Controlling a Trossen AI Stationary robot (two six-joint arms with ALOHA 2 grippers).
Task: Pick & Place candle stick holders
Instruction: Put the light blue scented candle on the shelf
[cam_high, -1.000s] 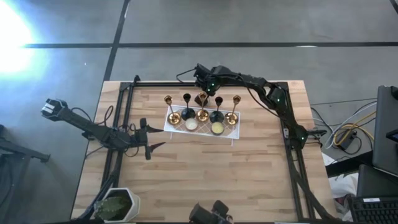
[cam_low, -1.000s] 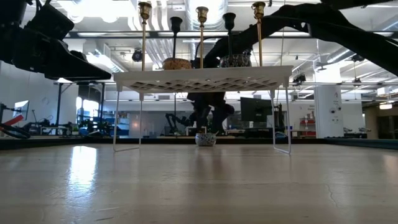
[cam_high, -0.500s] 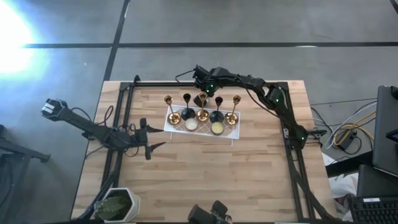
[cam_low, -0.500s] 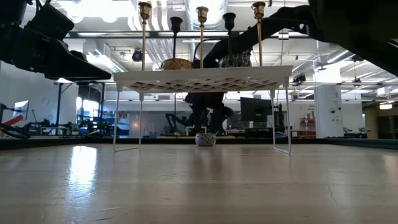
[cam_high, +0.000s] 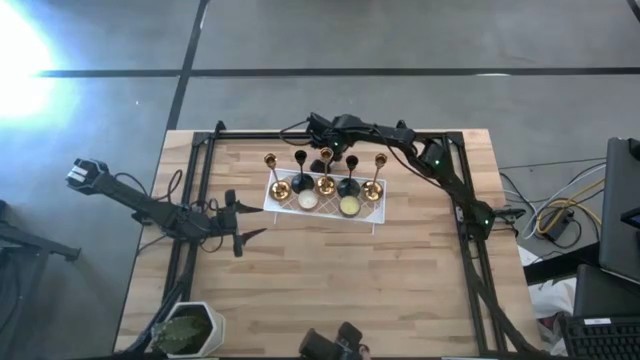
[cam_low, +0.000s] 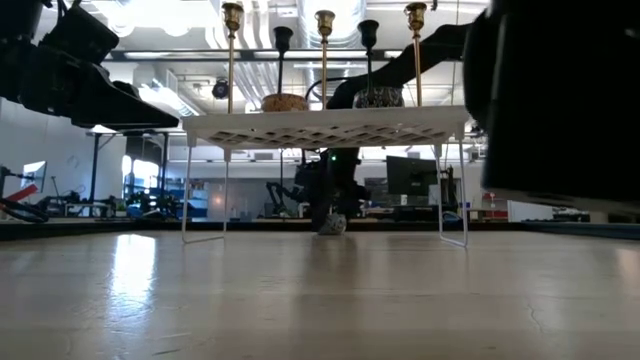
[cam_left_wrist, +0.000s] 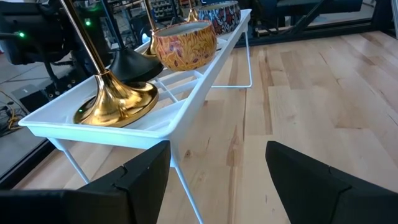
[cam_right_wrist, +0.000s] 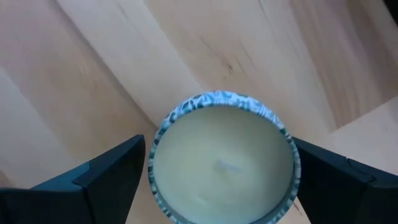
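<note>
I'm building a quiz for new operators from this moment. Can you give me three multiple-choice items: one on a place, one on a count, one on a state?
1. Where do the candle holders stand?
A. On the white tray
B. On the bare table
C. In the left hand

2. How many holders are black?
A. None
B. Two
C. Four

3. How is the right hand?
A. Shut on a holder
B. Open, either side of a candle
C. Open, resting on the tray

Key: 1 A, all five holders, like the gold one, stand on the tray. 2 B, two black ones stand between three gold. 3 B, the right hand has its fingers spread around a pale candle on the table behind the tray. The left hand waits open to the tray's left.
</note>
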